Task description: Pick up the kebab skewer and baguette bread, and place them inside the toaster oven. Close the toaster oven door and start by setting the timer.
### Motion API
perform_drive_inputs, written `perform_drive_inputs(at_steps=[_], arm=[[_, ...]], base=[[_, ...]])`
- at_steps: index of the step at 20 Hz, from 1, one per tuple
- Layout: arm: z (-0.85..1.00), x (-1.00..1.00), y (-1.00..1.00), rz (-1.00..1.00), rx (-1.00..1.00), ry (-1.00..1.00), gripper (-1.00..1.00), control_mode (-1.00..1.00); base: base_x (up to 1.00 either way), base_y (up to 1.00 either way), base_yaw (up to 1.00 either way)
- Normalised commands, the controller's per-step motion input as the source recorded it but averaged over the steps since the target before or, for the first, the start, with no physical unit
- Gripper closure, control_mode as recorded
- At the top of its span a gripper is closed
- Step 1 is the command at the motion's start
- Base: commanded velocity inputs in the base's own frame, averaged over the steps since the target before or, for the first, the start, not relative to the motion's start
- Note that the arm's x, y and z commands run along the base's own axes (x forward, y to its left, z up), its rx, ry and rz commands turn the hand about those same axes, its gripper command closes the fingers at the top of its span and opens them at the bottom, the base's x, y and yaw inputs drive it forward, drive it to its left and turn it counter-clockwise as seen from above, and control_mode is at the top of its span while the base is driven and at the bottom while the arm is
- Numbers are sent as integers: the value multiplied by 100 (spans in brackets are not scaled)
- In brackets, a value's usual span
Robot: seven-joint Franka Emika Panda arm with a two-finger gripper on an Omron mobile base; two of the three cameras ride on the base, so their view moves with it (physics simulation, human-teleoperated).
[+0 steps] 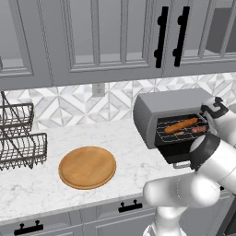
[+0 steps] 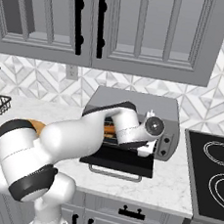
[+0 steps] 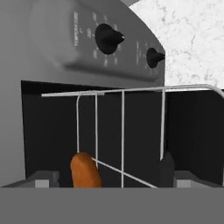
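Baguette bread (image 1: 180, 125) and kebab skewer (image 1: 199, 129) lie inside toaster oven (image 1: 159, 108); gripper (image 3: 103, 177) gapes wide, empty.

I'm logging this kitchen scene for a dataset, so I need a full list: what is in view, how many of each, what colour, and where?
toaster oven: one, grey, on the counter by the wall, interior open.
toaster oven door: one, dark with a grey bar handle, folded down flat.
baguette bread: one, orange-brown, on the rack inside the oven.
kebab skewer: one, reddish-brown, on the rack beside the bread.
knobs: two, black, on the oven's panel.
wooden board: one, round, tan, on the counter.
wire baskets: stacked, dark, far left of the counter.
stovetop: one, black, right of the counter.
gripper: one, white and dark, open at the oven's mouth.
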Motion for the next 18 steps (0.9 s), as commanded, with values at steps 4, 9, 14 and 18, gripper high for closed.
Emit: perform_drive_inputs(at_steps=[4,9,14,18], arm=[[3,-6,12,0,0,0,-100,-100],[6,0,20,7,0,5,-100,-100],[12,1,8,16,-1,12,-100,-100],[0,-6,0,20,-11,0,-100,-100]], base=[[0,0,0],[0,0,0],[0,0,0],[0,0,0]])
